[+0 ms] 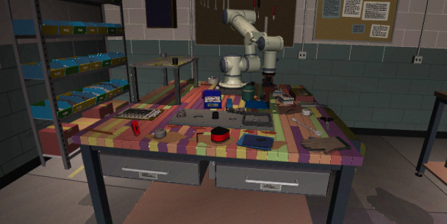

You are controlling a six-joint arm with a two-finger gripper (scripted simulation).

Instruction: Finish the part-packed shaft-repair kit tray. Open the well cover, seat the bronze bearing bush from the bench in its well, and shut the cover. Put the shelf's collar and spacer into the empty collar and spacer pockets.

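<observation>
In the middle of the striped bench lies the grey kit tray [220, 118]. Its well cover [257, 119] sits at the tray's right end. A dark cylinder [215, 115] and a grey ring [181, 113] stand on the tray. I grip a small dark part, probably the bearing bush, in my gripper [267, 84] behind the tray near the bench's rear right. The part itself is too small to make out.
Close around my gripper stand a green can [248, 92], small boxes [285, 97] and a blue pad [257, 104]. A red-and-black tin [220, 134], a blue tablet [255, 141], a wrench [306, 126] and gloves [323, 143] lie toward the front edge. A storage rack [62, 64] stands left.
</observation>
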